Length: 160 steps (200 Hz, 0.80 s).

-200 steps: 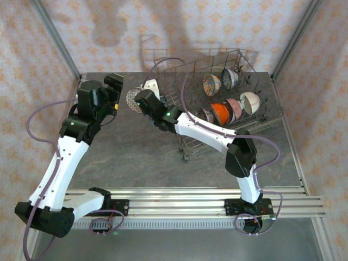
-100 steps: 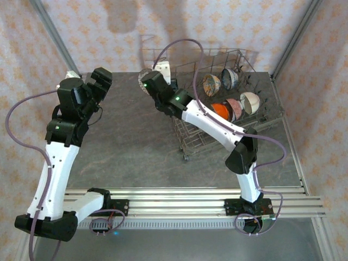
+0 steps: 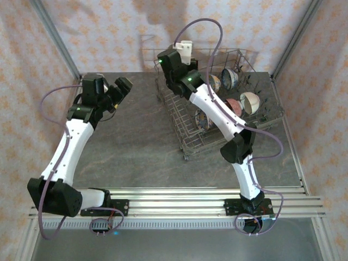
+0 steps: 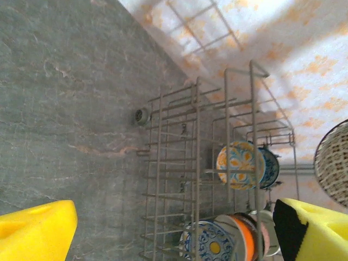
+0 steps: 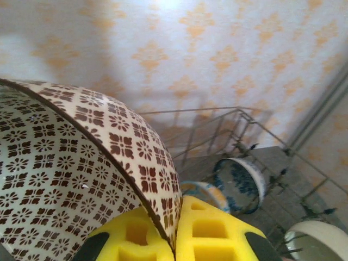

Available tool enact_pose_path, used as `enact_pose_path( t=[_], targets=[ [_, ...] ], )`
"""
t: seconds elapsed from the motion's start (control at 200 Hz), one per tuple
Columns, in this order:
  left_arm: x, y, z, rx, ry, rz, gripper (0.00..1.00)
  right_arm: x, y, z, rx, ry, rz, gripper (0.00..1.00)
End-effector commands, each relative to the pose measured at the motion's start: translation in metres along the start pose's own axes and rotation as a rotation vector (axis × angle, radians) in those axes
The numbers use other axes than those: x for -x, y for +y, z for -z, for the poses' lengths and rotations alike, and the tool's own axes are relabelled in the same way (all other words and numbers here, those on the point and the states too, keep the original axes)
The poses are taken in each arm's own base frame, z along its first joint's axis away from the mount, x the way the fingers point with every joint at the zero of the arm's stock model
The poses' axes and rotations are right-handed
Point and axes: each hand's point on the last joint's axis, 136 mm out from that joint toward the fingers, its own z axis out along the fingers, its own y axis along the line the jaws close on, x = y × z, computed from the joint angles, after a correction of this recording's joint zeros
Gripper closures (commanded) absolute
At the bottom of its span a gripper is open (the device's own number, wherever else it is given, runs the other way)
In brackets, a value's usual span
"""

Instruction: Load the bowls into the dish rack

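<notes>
right gripper (image 5: 175, 231) pinches the rim of the brown-patterned bowl (image 5: 70, 179), held on edge above the dish rack (image 3: 173, 117); left gripper (image 4: 174, 231) gapes empty.

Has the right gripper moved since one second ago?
Yes. In the top view the right gripper went farther and rightward, from left of the dish rack to above its far left corner.

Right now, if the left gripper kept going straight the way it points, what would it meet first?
Most likely the near wire side of the dish rack, beyond bare table. The open left gripper faces it, with bowls behind those wires. Height is hard to judge.
</notes>
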Motion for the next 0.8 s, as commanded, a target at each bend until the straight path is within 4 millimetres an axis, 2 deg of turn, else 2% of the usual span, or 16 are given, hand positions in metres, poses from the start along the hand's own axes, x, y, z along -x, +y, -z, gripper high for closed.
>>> enact_pose_path(
  t=[0.0, 0.21, 0.32, 0.5, 0.796],
  targets=[
    [-0.014, -0.005, -0.017, -0.024, 0.031, -0.089, 0.07, 0.006, -0.026, -0.011, -0.151, -0.038, -0.055, 1.00],
    [-0.045, -0.013, -0.059, -0.058, 0.136, -0.114, 0.07, -0.015, -0.023, -0.047, -0.221, -0.019, 0.010, 1.00],
    [-0.059, -0.015, -0.074, -0.071, 0.205, -0.126, 0.08, -0.026, -0.024, -0.061, -0.265, -0.002, 0.062, 1.00],
    [-0.067, -0.008, -0.080, -0.048, 0.244, -0.167, 0.08, -0.052, -0.027, -0.079, -0.331, 0.031, 0.132, 1.00],
    [-0.081, 0.003, -0.089, -0.024, 0.325, -0.206, 0.07, -0.085, -0.026, -0.096, -0.395, 0.063, 0.217, 1.00]
  ],
)
